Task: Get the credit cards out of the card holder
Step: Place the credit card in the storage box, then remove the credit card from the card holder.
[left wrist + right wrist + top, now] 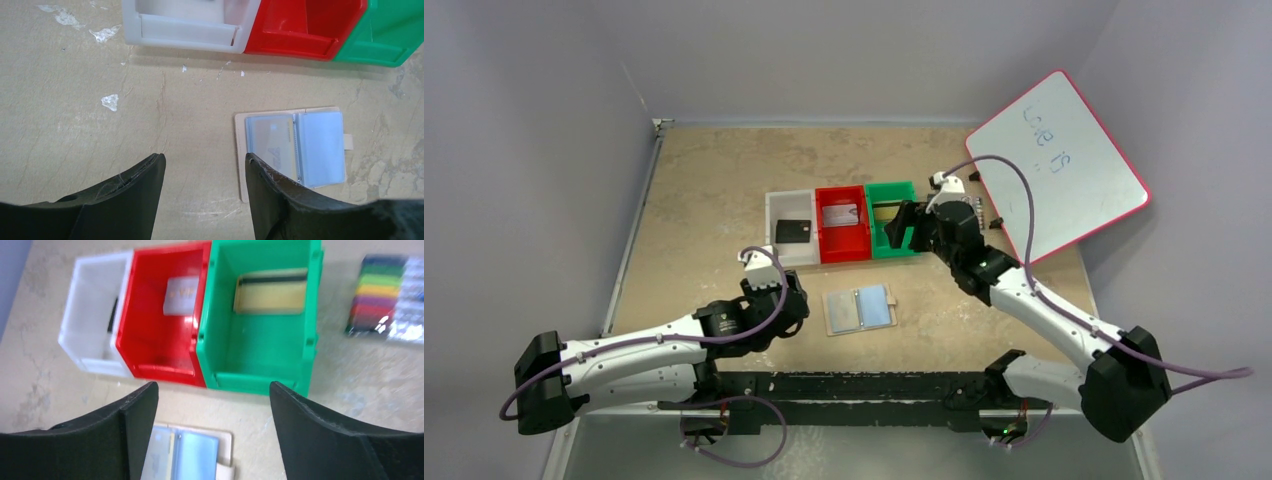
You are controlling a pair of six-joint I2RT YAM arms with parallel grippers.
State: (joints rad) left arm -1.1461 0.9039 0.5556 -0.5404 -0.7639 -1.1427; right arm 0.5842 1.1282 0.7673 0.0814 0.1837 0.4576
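The card holder (860,309) lay spread open and flat on the tan surface (704,200), between the two arms and just nearer the robot than a row of three bins. Its two light-blue pockets faced up and its small snap tab (348,142) stuck out from its right edge. In the left wrist view a pale gold card (270,145) showed through the left pocket, while the right pocket looked plain blue. The left tool (205,195) was released, its fingers parted with only bare surface between them. It sat just left of the holder, and its right finger overlapped the holder's near left corner in that view; whether they touched could not be told. The right tool (212,405) was also released, its jaws spread wide and grasping nothing, poised over the near wall of the green bin (260,340). A gold card with a black stripe (271,292) lay in that bin. The red bin (160,315) beside it held a greyish card (181,295), and the white bin (789,215) at the left end held a dark card (793,231). A striped pack of coloured markers (385,310) lay to the right of the green bin, and a red-edged whiteboard (1064,160) leaned at the far right.
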